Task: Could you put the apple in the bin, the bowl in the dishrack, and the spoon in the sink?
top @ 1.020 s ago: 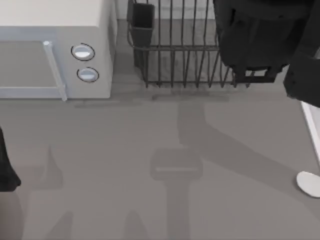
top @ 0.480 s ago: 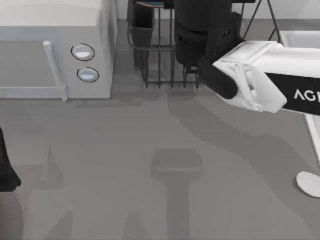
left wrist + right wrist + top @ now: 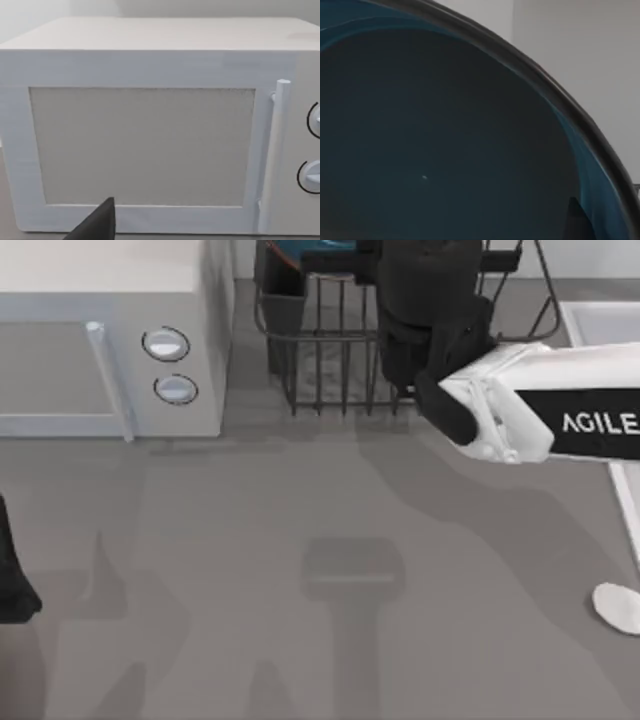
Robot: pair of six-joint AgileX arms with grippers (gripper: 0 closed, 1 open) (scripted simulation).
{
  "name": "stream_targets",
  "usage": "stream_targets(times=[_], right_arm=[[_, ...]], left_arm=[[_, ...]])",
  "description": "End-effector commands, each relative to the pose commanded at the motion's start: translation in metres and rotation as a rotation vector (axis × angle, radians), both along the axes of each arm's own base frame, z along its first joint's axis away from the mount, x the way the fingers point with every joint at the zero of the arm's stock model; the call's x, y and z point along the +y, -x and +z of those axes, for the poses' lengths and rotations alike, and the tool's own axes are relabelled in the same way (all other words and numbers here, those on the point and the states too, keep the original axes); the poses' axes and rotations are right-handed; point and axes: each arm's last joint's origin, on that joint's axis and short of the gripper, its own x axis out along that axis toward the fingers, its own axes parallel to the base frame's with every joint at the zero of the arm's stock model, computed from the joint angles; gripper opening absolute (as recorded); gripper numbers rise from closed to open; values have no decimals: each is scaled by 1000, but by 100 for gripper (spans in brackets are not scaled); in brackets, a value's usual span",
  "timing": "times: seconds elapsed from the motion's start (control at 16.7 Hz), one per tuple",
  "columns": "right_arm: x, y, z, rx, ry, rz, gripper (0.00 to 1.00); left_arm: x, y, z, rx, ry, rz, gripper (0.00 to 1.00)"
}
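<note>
Right gripper (image 3: 420,290) above the dishrack (image 3: 330,370) at the far side of the table (image 3: 300,500), close over the bowl (image 3: 315,248); wide or closed, not possible to tell. Left arm (image 3: 12,575) parked at the left edge, facing the white microwave (image 3: 100,330). Sink (image 3: 590,315) at far right. Spoon (image 3: 618,607) flat on the table, near the right edge.

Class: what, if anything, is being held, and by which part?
The right end effector, over the dishrack, seems to grip the bowl by its rim. The left end effector, parked facing the microwave, holds nothing visible.
</note>
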Motion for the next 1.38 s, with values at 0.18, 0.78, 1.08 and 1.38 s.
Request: stream_targets(times=[0.18, 0.78, 1.08, 1.38], right_arm=[[0, 0, 0, 0, 0, 0, 15], [0, 0, 0, 0, 0, 0, 90], [0, 0, 0, 0, 0, 0, 100], [1, 1, 0, 0, 0, 2, 100]], left_arm=[[0, 0, 0, 0, 0, 0, 100], [0, 0, 0, 0, 0, 0, 100], [0, 0, 0, 0, 0, 0, 100], [0, 0, 0, 0, 0, 0, 100]])
